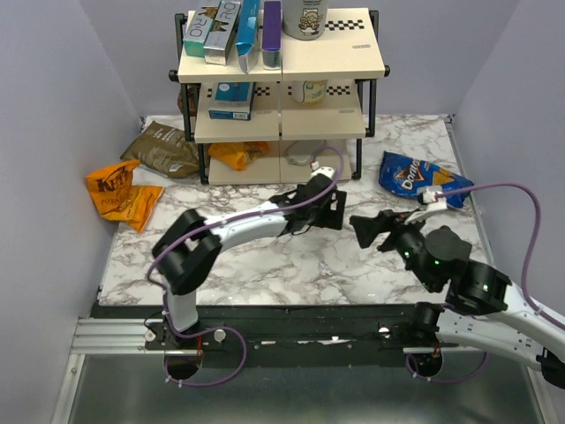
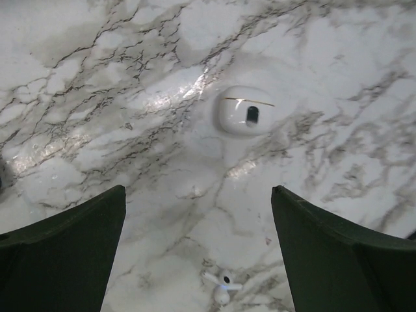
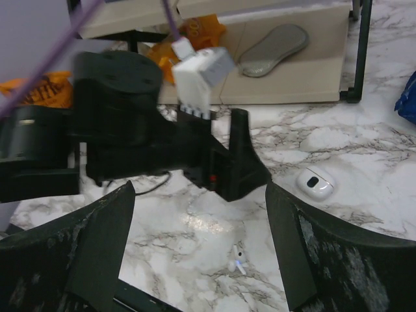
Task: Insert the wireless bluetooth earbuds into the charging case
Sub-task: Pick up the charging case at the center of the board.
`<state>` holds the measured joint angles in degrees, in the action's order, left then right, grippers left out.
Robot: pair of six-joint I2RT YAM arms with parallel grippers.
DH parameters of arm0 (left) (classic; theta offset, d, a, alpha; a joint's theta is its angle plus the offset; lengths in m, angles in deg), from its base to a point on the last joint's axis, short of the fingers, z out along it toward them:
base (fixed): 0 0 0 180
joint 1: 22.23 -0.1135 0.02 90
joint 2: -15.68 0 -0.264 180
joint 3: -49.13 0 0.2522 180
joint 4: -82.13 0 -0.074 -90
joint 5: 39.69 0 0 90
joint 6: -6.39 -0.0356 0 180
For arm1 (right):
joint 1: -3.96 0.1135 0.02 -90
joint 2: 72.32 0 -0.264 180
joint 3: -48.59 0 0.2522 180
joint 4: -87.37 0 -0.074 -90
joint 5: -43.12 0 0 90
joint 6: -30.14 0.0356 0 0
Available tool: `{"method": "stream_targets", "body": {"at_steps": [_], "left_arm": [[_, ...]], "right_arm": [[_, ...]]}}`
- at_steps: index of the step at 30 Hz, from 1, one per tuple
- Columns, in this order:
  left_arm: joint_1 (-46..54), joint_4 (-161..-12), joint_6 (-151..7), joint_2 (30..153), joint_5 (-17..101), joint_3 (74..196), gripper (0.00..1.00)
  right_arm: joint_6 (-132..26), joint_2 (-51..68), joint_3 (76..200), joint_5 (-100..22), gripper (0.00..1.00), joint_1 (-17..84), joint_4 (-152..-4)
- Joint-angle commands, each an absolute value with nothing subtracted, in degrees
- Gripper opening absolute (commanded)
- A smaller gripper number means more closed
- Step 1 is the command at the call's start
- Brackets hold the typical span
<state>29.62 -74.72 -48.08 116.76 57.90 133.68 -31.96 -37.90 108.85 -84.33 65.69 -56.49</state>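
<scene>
left jaws spread — earbud (image 2: 222,286) between them, case (image 2: 249,110) ahead | right jaws spread

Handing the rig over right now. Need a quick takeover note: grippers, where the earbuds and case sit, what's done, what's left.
Left gripper: open, empty, above the marble table, with the case just ahead of it.
Right gripper: open, empty, pointing toward the left gripper.
Charging case: white oval, lying on the table, not gripped; cannot tell if the lid is open.
Earbuds: a small white piece on the table, near the case but apart from it; cannot tell if it is one bud or both.
Done: no earbud seen going into the case.
Left: pick up the earbuds and seat them in the case.
</scene>
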Motion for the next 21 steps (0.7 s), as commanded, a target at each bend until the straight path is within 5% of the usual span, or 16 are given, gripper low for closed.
{"method": "stream_targets", "body": {"at_steps": [1, 21], "left_arm": [[32.3, -64.0, -51.9, 127.0, 62.4, 142.6, 0.99], [35.5, -60.6, -53.6, 142.7, 64.8, 161.7, 0.99]], "right_arm": [[-30.3, -43.2, 107.2, -84.1, 0.89, 65.5, -54.7], [-35.1, -44.6, 106.2, -80.9, 0.89, 65.4, -59.3]]}}
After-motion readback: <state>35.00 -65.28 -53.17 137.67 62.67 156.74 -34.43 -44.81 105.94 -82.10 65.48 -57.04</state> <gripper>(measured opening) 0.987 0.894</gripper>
